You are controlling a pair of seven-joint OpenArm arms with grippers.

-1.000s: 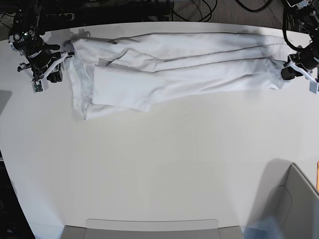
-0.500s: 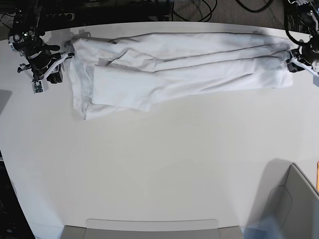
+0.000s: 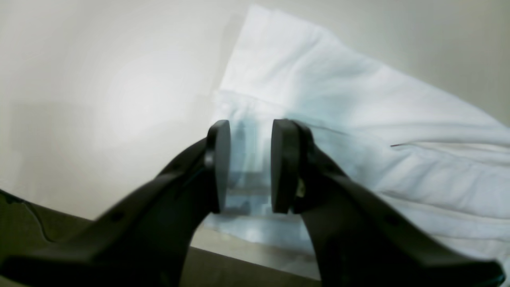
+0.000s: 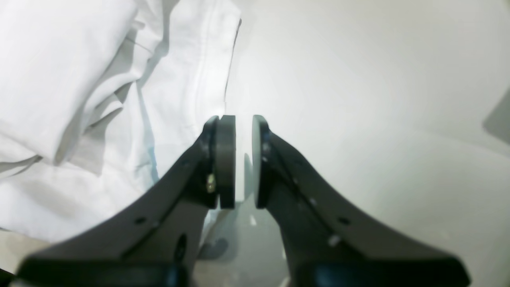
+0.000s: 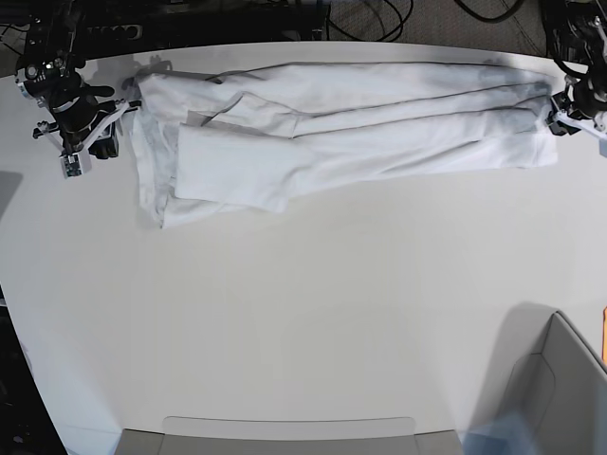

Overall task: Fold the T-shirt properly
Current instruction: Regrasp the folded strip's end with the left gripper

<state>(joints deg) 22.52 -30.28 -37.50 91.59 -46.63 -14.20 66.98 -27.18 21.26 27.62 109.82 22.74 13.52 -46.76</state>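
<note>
now t-shirt (image 3: 358, 131) under left gripper (image 3: 250, 163) — unheld

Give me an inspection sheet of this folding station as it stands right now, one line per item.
Surface: pale tabletop, mostly bare in front.
Job's things: white T-shirt lies as a long band along the far edge, wrinkled.
Clutter: grey bin at the near corner.
Grippers: left gripper open above the shirt's end, nothing between the pads; right gripper slightly parted beside the other end, gripping nothing.
Cables: dark cables behind the table.
Surroundings: dark floor beyond the far edge.
</note>
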